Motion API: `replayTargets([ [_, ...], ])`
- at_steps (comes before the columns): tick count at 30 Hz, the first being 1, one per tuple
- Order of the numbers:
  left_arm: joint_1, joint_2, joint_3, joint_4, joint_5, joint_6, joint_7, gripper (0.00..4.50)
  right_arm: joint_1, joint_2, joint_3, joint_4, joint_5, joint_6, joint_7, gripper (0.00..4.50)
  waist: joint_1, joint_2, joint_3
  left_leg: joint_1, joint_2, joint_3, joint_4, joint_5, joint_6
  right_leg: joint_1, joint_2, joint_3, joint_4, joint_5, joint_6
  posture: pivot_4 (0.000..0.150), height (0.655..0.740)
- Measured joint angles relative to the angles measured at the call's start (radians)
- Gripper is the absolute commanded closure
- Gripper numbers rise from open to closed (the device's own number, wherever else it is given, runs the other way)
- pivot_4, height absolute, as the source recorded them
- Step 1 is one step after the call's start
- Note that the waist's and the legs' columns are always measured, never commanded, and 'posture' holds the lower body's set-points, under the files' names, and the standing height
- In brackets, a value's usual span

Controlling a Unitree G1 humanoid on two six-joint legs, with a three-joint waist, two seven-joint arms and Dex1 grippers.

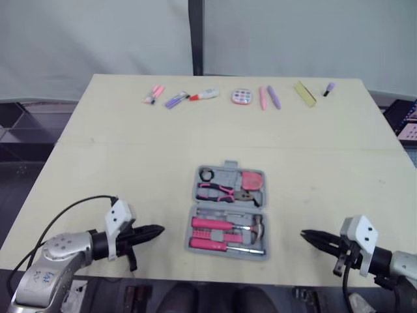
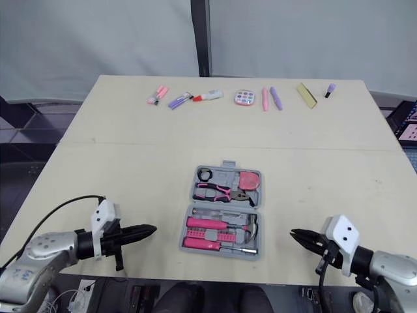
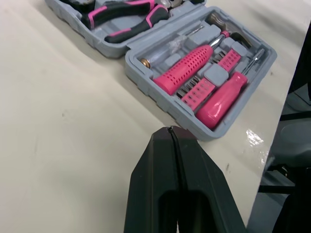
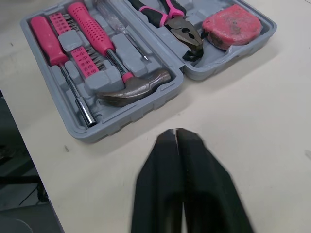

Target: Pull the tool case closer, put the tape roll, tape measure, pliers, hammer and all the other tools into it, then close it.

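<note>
Open tool case lies between two closed grippers.
The tool case lies open on the table, to the right of the left gripper and to the left of the right gripper; neither one touches it. Both grippers have their fingers pressed together and hold nothing. The hammer and tape measure sit on the right gripper's side of the case, the pliers beside them.
</note>
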Motion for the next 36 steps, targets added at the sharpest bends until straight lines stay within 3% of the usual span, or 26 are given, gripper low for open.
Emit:
replayTargets([
  [8, 0.017, -0.014, -0.008, 0.009, 0.017, -0.038, 0.044, 4.50, -0.010, 0.003, 0.013, 0.022, -0.012, -0.004, -0.020, 4.46, 0.001, 0.000, 0.000, 0.000, 0.000, 0.000, 0.000, 0.000, 0.000, 0.000, 0.000, 0.000, 0.000, 0.000, 0.000, 0.150, 0.7134],
  [13, -0.158, -0.025, -0.040, 0.101, 0.046, -0.028, 0.083, 4.50, -0.129, -0.022, 0.062, 0.048, -0.044, 0.102, -0.086, 4.46, 0.000, 0.000, 0.000, 0.000, 0.000, 0.000, 0.001, 0.000, 0.000, 0.000, 0.000, -0.001, 0.001, 0.000, 0.000, 0.150, 0.7134],
  [23, -0.525, -0.073, -0.282, 0.493, 0.210, -0.114, 0.012, 4.50, -0.390, -0.005, 0.274, 0.089, -0.098, 0.399, -0.213, 4.46, -0.002, 0.000, 0.000, -0.001, -0.001, 0.001, 0.001, 0.000, 0.000, -0.008, 0.000, -0.003, 0.014, 0.000, 0.000, 0.150, 0.7134],
  [27, -0.587, -0.099, -0.329, 0.614, 0.250, -0.165, -0.026, 4.50, -0.432, 0.024, 0.337, 0.107, -0.131, 0.418, -0.251, 4.46, -0.004, 0.000, 0.000, -0.012, -0.003, 0.001, 0.005, 0.000, 0.000, -0.024, -0.001, -0.004, 0.030, 0.000, 0.000, 0.150, 0.7134],
  [36, -0.660, -0.193, -0.374, 0.706, 0.315, -0.237, -0.043, 4.50, -0.493, 0.080, 0.400, 0.125, -0.171, 0.425, -0.298, 4.46, -0.009, -0.001, 0.000, -0.014, -0.004, 0.001, 0.006, 0.000, -0.001, -0.029, -0.002, -0.005, 0.035, 0.000, 0.000, 0.150, 0.7134],
])
